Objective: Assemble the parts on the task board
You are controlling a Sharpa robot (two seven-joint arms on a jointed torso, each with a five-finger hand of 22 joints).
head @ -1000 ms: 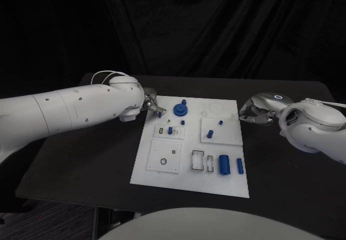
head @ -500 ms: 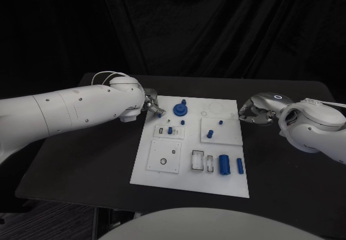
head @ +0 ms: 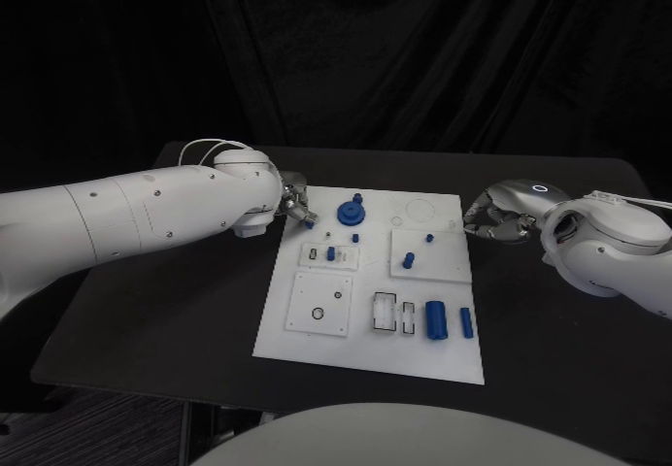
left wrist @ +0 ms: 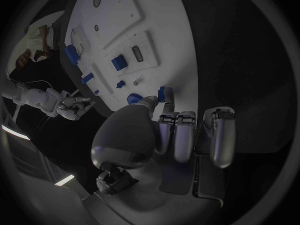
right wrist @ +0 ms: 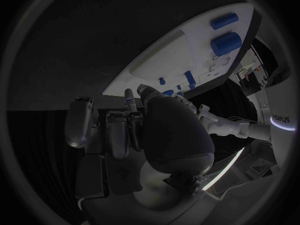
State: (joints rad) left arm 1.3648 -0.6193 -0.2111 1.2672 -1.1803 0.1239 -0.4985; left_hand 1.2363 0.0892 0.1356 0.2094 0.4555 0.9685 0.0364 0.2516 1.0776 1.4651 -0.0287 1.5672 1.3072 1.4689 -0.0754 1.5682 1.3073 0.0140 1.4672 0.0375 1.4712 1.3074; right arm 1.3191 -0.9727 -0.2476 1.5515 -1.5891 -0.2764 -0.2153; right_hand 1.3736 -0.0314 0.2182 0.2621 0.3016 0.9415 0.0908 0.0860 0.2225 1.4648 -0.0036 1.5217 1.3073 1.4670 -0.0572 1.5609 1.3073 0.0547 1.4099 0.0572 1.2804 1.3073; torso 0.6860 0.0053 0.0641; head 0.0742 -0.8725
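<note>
Head view: the white rectangular task board (head: 371, 277) lies in the middle of the black table (head: 168, 311). The left silver hand (head: 293, 206) sits at the board's far left corner, with a small blue part (head: 308, 222) right at its fingertips. The right silver hand (head: 493, 219) rests over the table just beside the board's right edge, fingers curled inward; nothing is seen in them. On the board stand a blue round knobbed part (head: 351, 211) near the far edge, a short blue peg (head: 408, 259) in the right middle plate, and two blue cylinders (head: 436, 319) near the front right corner.

Left wrist view: the left hand (left wrist: 181, 135) pinches a small blue piece (left wrist: 164, 93) between thumb and fingertip above the board's edge; the other fingers lie curled side by side.

Right wrist view: the right hand (right wrist: 125, 130) has its fingers drawn in together, apart from the board (right wrist: 187, 55).
</note>
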